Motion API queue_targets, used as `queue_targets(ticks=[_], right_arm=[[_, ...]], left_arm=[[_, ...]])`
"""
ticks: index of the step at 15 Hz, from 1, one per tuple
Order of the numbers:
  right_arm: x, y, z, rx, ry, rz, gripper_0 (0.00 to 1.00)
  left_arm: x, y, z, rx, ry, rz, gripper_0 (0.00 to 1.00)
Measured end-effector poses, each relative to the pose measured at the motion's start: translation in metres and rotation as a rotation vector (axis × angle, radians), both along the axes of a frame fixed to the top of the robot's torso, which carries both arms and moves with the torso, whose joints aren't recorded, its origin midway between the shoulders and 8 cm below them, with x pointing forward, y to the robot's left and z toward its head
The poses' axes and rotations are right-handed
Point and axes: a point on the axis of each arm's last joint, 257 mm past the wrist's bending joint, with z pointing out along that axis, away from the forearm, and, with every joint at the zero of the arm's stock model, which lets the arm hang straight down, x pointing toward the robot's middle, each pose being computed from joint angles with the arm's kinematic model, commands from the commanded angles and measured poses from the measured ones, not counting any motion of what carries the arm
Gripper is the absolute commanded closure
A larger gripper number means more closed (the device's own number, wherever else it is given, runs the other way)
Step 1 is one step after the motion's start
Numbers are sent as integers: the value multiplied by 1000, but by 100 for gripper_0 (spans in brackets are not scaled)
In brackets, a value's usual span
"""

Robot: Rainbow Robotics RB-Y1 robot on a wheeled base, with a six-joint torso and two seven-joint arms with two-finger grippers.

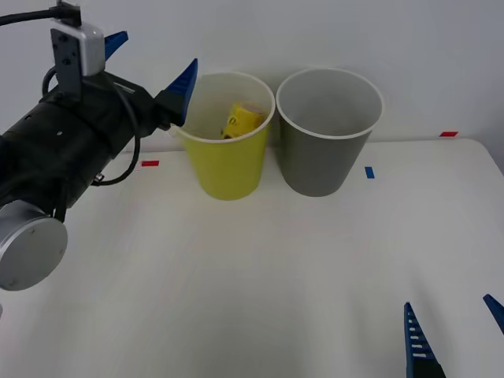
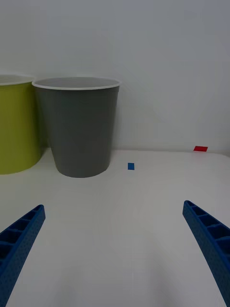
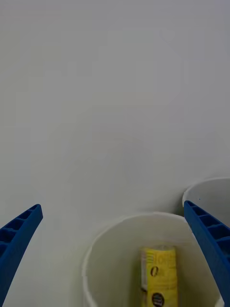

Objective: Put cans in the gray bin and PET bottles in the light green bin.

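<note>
1. The bottle point(image 1: 240, 122) lies inside the green bin point(image 1: 227, 165), leaning against the inner wall; the left wrist view shows its yellow label and round black logo point(image 3: 158, 300) low in the white inside.
2. The gray bin point(image 1: 327, 157) stands just beside the green bin, on its right, rims close together. I can see no can inside it, though its bottom is hidden from these angles.
3. The left claw point(image 1: 150, 67) hovers above and just left of the green bin's rim, its blue fingers spread wide and holding nothing, touching nothing.
4. Judging from that, the bottle step looks done: the bottle is in the right bin and the claw is empty over it.
5. The right claw point(image 1: 457, 335) sits low over the near right part of the worktop point(image 1: 260, 283), well apart from both bins, fingers spread wide and empty.
6. No can lies on the worktop, so the next move probably calls only for pulling the left arm up and back without knocking the green bin's rim.
</note>
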Motion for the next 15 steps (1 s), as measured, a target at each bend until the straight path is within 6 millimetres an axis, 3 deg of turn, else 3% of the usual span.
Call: queue_targets(ticks=[8,15], right_arm=[[0,0,0,0,0,0,0],[0,0,0,0,0,0,0]], left_arm=[[-43,69,-57,-42,74,135,0],[-102,128,-117,-131,95,270,0]])
